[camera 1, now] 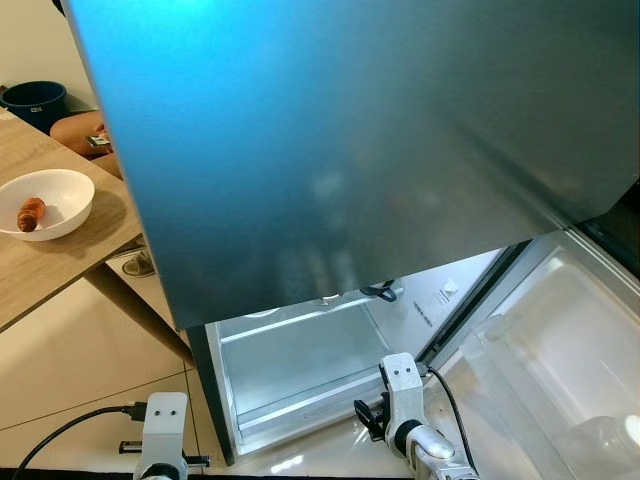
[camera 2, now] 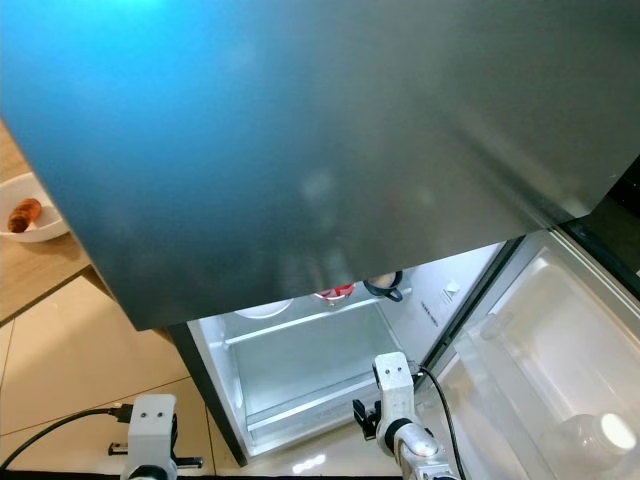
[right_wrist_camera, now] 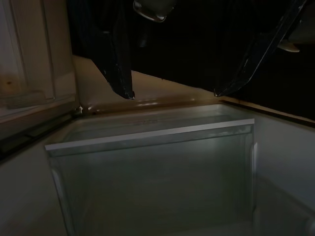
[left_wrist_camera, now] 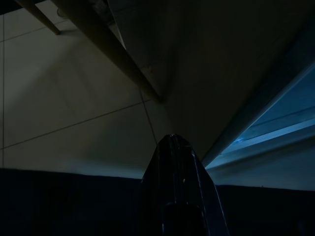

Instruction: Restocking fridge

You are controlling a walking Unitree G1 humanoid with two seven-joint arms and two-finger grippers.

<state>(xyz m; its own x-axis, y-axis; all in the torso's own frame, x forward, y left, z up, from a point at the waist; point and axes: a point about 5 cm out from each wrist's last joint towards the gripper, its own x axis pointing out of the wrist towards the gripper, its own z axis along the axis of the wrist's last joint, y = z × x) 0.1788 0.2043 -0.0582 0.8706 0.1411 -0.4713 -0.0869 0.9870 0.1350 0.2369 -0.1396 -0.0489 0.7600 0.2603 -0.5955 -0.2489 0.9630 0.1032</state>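
The grey fridge door (camera 1: 350,150) blocks the upper compartment from above. Below its edge, the lit glass shelf (right_wrist_camera: 152,172) lies empty, with dishes (camera 2: 335,292) just behind

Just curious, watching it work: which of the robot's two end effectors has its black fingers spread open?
The right end effector: its two black fingers stand wide apart before the clear fridge shelf. The left end effector has fingers pressed together over the tiled floor.

We see the head views bright and sharp: the fridge (camera 1: 300,370) interior glows white from within, and the grey door (camera 1: 350,150) above carries a soft blue sheen and blurred reflections. Both wrist views are dim and murky, with a faint blue glow at one edge.
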